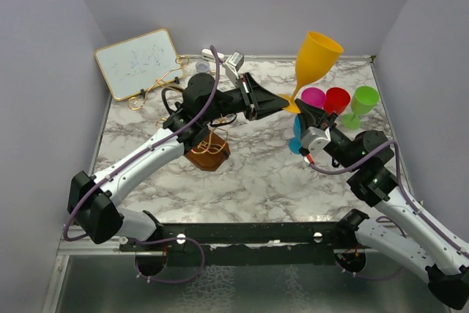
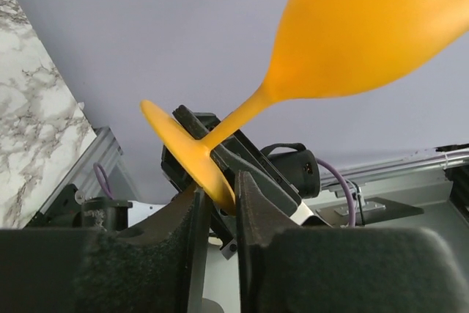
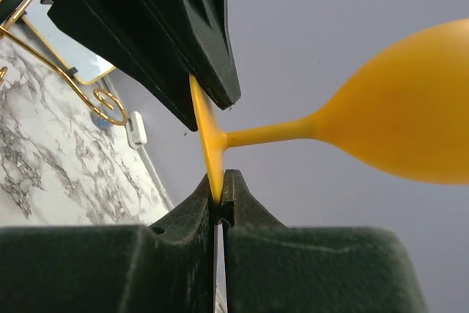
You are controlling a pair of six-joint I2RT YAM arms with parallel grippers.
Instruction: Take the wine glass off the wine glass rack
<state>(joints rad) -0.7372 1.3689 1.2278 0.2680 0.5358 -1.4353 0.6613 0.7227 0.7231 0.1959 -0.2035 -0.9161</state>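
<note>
An orange wine glass (image 1: pixel 316 60) is held in the air above the back of the table, tilted, bowl up and to the right. My left gripper (image 1: pixel 286 103) is shut on its foot disc (image 2: pixel 192 153). My right gripper (image 1: pixel 302 112) is shut on the rim of the same foot (image 3: pixel 212 152) from the opposite side. The bowl shows in the left wrist view (image 2: pixel 366 27) and the right wrist view (image 3: pixel 399 130). The copper-gold wire rack on its dark brown base (image 1: pixel 208 155) stands under my left arm, apart from the glass. One curled arm shows in the right wrist view (image 3: pixel 88 91).
A pink glass (image 1: pixel 313 97), a red glass (image 1: pixel 337 99) and a green glass (image 1: pixel 363 100) stand at the back right. A blue one (image 1: pixel 295 141) is partly hidden under my right gripper. A small whiteboard (image 1: pixel 138 62) leans at the back left. Grey walls enclose the marble table (image 1: pixel 256 174).
</note>
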